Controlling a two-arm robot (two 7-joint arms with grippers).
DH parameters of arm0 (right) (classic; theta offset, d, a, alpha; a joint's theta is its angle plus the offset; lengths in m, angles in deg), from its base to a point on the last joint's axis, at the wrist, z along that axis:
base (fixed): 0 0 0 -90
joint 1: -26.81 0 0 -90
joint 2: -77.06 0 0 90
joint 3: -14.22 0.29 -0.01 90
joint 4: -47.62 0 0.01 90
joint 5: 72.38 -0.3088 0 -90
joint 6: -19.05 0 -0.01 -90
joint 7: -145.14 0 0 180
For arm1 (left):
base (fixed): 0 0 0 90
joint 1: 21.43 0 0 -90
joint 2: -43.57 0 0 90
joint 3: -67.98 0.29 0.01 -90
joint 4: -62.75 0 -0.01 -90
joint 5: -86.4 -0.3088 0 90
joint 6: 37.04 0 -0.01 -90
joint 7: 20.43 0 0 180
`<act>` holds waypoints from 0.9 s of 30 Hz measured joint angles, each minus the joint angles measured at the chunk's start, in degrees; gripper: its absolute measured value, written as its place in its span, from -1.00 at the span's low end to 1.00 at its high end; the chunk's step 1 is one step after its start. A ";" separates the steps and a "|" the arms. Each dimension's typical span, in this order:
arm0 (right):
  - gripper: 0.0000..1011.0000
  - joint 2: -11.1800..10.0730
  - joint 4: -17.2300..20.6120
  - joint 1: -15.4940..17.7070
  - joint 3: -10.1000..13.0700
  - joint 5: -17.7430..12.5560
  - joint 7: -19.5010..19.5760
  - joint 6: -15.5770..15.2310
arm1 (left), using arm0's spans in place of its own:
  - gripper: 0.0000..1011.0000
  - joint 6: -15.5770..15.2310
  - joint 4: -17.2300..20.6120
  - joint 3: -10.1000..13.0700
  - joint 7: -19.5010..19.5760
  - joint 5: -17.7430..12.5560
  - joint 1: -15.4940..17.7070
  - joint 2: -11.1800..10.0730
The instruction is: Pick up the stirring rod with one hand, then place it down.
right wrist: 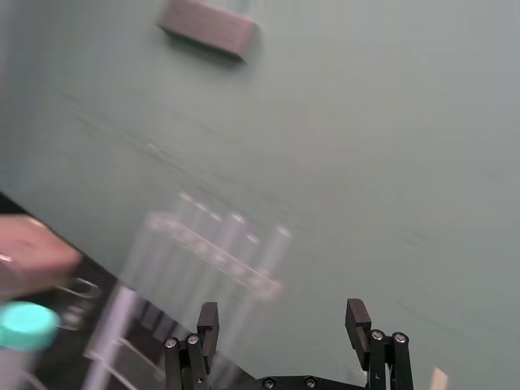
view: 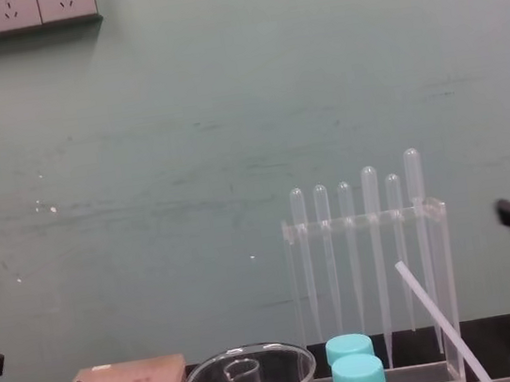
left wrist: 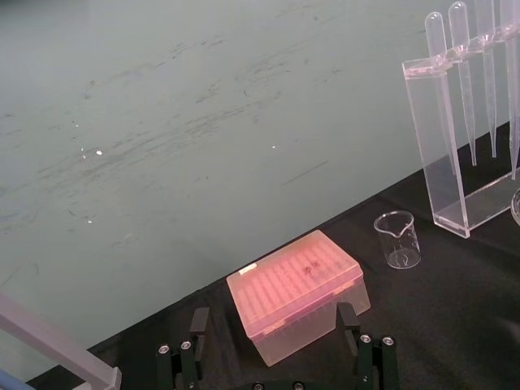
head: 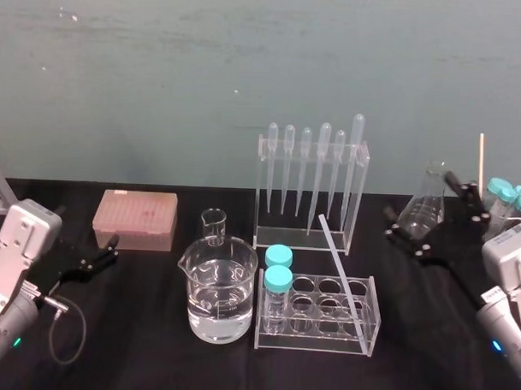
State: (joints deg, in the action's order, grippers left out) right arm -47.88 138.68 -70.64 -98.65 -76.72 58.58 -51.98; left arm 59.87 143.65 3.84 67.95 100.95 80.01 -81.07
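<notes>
Stirring rod [head: 339, 266], translucent, across clear rack [head: 316, 330], left gripper [left wrist: 274, 311] idle, right gripper [right wrist: 280, 313] fingers spread, seemingly empty

No legible text, labels, brands or numbers on anything here.

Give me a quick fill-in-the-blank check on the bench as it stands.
The stirring rod leans in the test tube rack, which also holds ____ capped tubes.
The pipette rack holds ____ pipettes.
The left gripper, by the pink box, and the right gripper, by the flask, are both ____.
Missing: two; six; open.
</notes>
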 joint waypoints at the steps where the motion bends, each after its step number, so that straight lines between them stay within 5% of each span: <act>1: 0.98 0.10 0.00 -0.24 -0.25 -0.48 -0.91 0.28 | 0.98 0.00 0.00 0.00 0.00 0.00 0.00 0.00; 9: 0.98 2.24 -3.40 -3.76 -2.16 -10.47 -13.07 -1.00 | 0.98 0.00 0.00 0.00 0.00 0.00 0.00 0.00; 16: 0.98 5.58 -10.88 -8.87 -3.10 -23.15 -27.10 -10.49 | 0.98 0.00 0.00 0.00 0.00 0.00 0.00 0.00; 21: 0.98 7.09 -14.49 -11.12 -3.59 -26.73 -32.61 -15.31 | 0.98 0.00 0.00 0.00 0.00 0.00 0.00 0.00; 27: 0.98 8.04 -16.39 -12.30 -3.87 -27.22 -35.10 -17.75 | 0.98 0.00 0.00 0.00 0.00 0.00 0.00 0.00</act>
State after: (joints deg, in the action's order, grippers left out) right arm -39.84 122.29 -82.93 -102.52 -103.95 23.48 -69.74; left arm 59.87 143.65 3.84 67.95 100.95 80.01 -81.07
